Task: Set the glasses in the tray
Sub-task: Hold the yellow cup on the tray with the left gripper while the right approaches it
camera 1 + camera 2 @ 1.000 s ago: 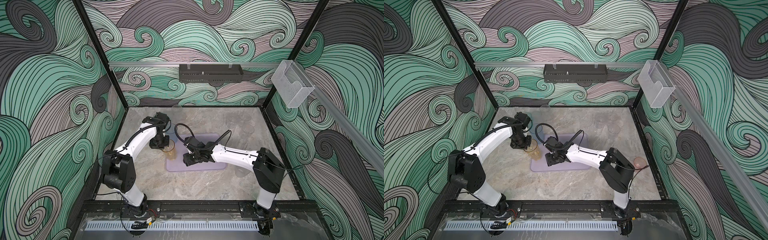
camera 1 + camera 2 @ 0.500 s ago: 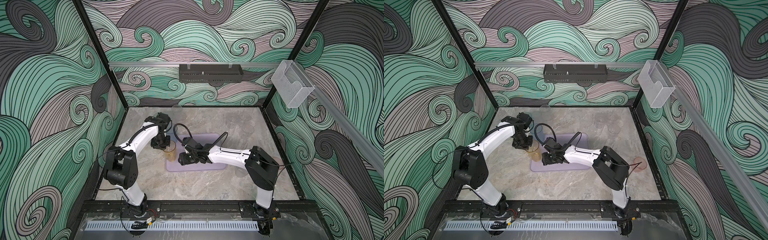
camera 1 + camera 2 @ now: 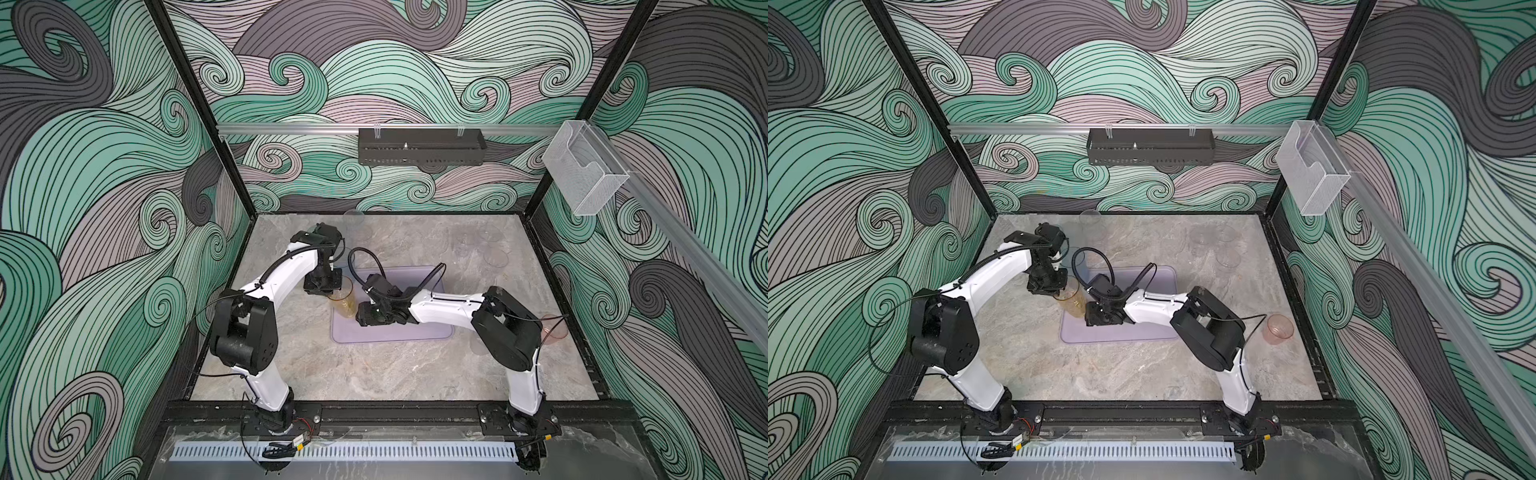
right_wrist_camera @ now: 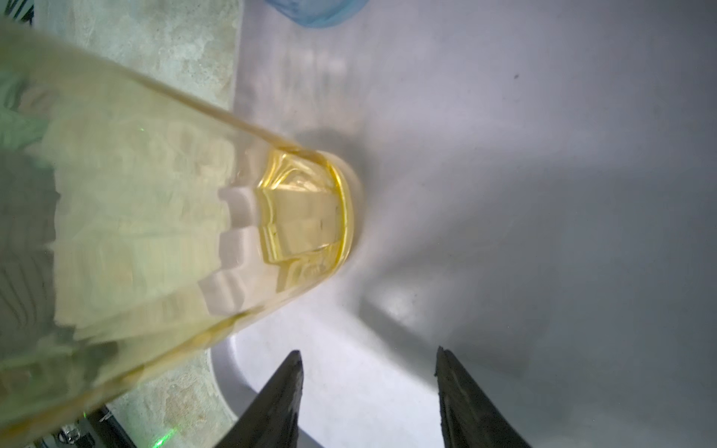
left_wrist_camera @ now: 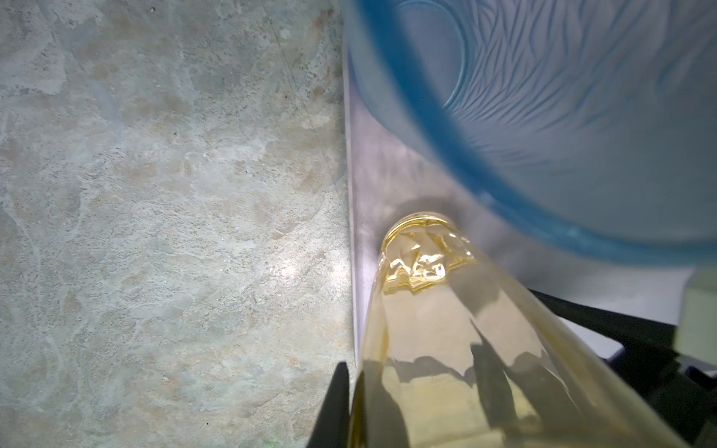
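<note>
1 amber tumbler (image 3: 344,302) on 1 lavender tray (image 3: 415,333), left tool (image 3: 331,291) pinching its rim, right tool (image 4: 368,353) spread.

Blurred, cut off: blue tumbler (image 5: 543,116); amber tumbler (image 4: 155,232) rim out of frame.

Wall panels printed with swirling teal, mauve and dark grey waves (image 3: 415,75) enclosed the cell on three sides, joined by black metal corner posts (image 3: 199,108). A silver aluminium rail (image 3: 291,129) crossed the back wall and carried a black perforated metal rack (image 3: 420,151). A white wire-mesh box (image 3: 584,174) hung on a side rail. The evenly lit floor was a grey-beige marbled tabletop (image 3: 374,374), with a white slotted strip (image 3: 374,453) along its front.
</note>
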Tool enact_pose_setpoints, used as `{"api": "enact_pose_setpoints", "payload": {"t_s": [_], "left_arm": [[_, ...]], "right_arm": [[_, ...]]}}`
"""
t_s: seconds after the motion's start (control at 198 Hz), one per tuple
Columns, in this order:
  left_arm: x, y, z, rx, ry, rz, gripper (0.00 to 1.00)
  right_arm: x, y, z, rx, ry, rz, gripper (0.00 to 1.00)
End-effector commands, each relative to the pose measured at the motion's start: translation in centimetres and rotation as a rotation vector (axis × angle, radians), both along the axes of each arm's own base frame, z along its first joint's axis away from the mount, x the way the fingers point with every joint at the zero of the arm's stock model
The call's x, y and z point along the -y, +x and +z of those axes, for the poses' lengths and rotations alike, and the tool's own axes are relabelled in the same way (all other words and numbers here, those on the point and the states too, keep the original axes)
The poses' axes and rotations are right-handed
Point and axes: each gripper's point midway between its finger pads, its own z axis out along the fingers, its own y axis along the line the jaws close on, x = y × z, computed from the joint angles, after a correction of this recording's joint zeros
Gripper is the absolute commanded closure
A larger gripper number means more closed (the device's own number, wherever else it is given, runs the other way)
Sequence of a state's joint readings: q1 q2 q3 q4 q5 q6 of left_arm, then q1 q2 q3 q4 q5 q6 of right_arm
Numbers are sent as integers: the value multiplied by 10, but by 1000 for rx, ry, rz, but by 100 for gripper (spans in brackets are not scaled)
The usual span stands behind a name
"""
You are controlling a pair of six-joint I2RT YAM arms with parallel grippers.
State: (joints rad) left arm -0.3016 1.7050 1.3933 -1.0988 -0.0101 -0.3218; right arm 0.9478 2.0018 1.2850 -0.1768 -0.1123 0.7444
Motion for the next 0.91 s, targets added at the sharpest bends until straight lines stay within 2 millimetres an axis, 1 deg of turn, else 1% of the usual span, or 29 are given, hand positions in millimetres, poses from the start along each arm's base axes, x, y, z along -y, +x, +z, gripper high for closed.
{"api": "enact_pose_setpoints", "payload": {"t_s": [0.0, 0.177, 0.242, 0.374, 0.475, 0.666, 0.813, 0.904], "left_arm": [[0, 10, 12, 31, -4, 0, 88], [-1, 14, 17, 53, -1, 4, 78], [2, 16, 20, 67, -15, 4, 77], [4, 17, 20, 74, -26, 4, 77], [3, 17, 17, 72, -24, 6, 77], [3, 21, 21, 107, -29, 8, 77], [-1, 22, 24, 129, -22, 13, 77], [-3, 19, 32, 139, -25, 12, 76]], "right_arm": [[-8, 13, 10, 23, 21, -19, 44], [-10, 16, 2, 13, 14, -29, 44], [-11, 17, 1, 12, 13, -34, 45], [-11, 21, -4, 15, 6, -45, 45], [-10, 25, -5, 20, 1, -56, 45], [-9, 35, -4, 28, 0, -73, 45], [-7, 36, 0, 40, -3, -68, 45], [-3, 32, 3, 42, -10, -61, 45]]}}
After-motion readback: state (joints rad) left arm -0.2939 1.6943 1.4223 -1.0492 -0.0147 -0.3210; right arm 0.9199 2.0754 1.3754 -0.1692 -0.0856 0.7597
